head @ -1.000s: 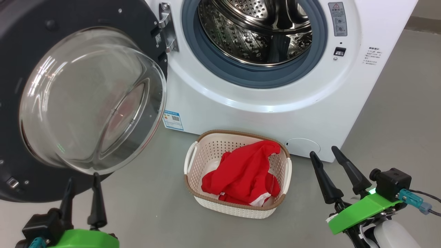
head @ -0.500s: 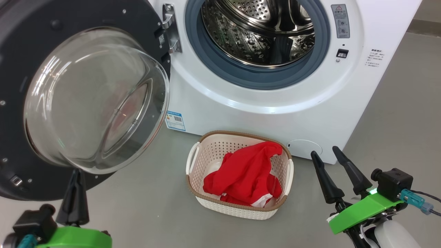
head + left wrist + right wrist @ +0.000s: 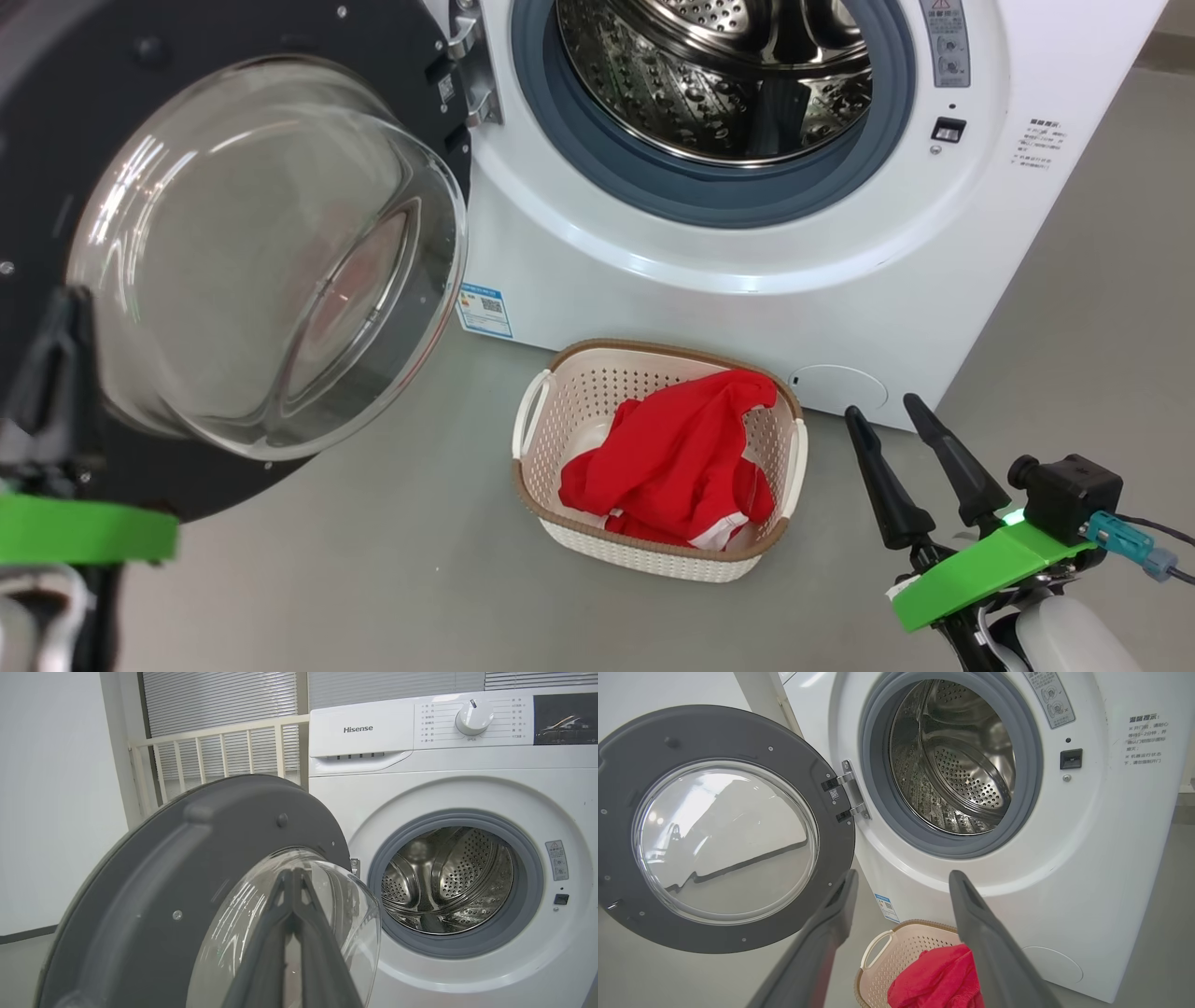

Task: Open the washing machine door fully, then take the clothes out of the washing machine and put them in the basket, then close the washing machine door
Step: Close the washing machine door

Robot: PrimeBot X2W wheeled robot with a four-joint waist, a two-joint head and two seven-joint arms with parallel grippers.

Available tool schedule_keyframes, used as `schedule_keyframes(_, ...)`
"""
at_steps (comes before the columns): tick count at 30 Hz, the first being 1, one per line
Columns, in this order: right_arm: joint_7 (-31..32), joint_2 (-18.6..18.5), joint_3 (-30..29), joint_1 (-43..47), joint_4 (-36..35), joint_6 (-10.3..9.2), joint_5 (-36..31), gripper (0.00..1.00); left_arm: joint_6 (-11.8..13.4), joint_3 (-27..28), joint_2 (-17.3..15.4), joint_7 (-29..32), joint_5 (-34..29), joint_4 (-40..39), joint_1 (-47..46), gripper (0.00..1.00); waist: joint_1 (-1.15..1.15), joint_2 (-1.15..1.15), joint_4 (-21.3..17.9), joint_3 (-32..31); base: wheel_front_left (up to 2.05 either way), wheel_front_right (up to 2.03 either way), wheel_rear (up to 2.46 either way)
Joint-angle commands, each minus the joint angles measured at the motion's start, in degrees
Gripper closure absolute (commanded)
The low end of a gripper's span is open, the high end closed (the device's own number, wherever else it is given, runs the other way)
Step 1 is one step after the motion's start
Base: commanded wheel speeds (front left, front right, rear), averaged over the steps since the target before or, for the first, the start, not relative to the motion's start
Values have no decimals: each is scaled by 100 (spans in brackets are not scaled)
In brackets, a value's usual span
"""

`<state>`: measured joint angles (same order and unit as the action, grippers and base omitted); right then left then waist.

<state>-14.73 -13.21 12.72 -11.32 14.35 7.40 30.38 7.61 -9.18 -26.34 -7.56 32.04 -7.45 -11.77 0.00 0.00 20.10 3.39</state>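
The washing machine door [image 3: 233,37] stands swung open to the left, its glass bowl [image 3: 271,252] bulging toward me. The washing machine [image 3: 700,308] shows a bare steel drum [image 3: 738,75]. Red clothes [image 3: 677,448] lie in the cream basket [image 3: 635,555] on the floor before the machine. My left gripper [image 3: 65,308] is shut with nothing in it, raised in front of the door's lower left rim; in the left wrist view the left gripper [image 3: 293,877] points at the door [image 3: 187,858]. I cannot tell whether it touches the door. My right gripper [image 3: 880,408] is open, right of the basket.
Grey floor [image 3: 373,560] spreads around the basket and to the machine's right. A white railing [image 3: 210,742] with blinds behind it stands left of the machine, beside a pale wall [image 3: 56,788]. In the right wrist view the basket [image 3: 896,947] and clothes [image 3: 938,980] show low beyond the right gripper's fingers.
My left gripper has shut its fingers and risen leftward, up in front of the door's rim. The head camera has shifted a little. The right gripper, basket and clothes stay put.
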Motion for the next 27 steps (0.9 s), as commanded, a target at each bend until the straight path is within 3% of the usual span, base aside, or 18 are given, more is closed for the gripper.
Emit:
schedule_keyframes(1, -27, -28, 99, 7, -153, 9, -23, 0, -45, 371, -307, 90, 118, -231, -382, 100, 0, 0, 4, 21, 0, 0, 0)
schedule_keyframes(5, -27, -19, 96, 9, -154, 9, -30, 0, -114, 764, -459, 355, 616, -417, -623, 100, 0, 0, 7, 53, 0, 0, 0)
schedule_keyframes(12, -27, -15, 121, -23, -161, 9, -30, 0, -476, 1450, -754, 617, 1559, 19, -1117, 100, 0, 0, -11, 98, 0, 0, 0)
schedule_keyframes(17, -27, -17, 149, -60, -164, 9, -35, 0, -640, 1944, -873, 965, 2433, 746, -1573, 100, 0, 0, -41, 161, 0, 0, 0)
schedule_keyframes(27, -27, 8, 196, -168, -175, 9, -53, 0, -602, 2810, -1070, 1672, 3802, 2714, -2262, 100, 0, 0, -167, 364, 0, 0, 0)
